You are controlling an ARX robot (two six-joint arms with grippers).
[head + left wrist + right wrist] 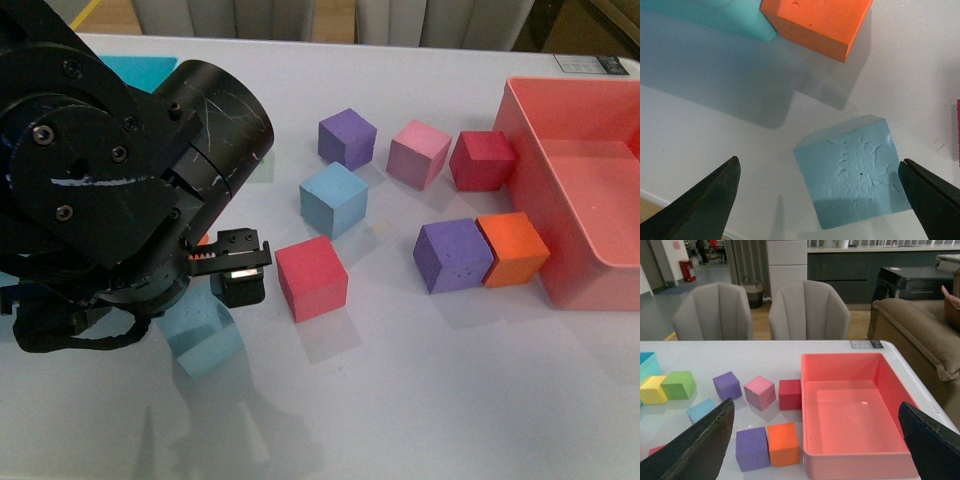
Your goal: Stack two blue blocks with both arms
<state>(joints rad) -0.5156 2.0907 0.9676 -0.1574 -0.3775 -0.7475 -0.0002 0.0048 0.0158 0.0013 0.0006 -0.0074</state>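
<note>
On the desk (pixel 420 400), front left: blue block (pixel 203 338), lying flat beneath the left claw (pixel 818 161), whose jaws stand spread to either side of it, not gripping. Mid-desk, well apart: second blue block (pixel 333 198), between a red cube (pixel 311 277) and a purple cube (pixel 347 137). Right claw (pixel 815 407): spread wide, holding nothing, raised above the desk, facing a pink bin (pixel 852 356).
</note>
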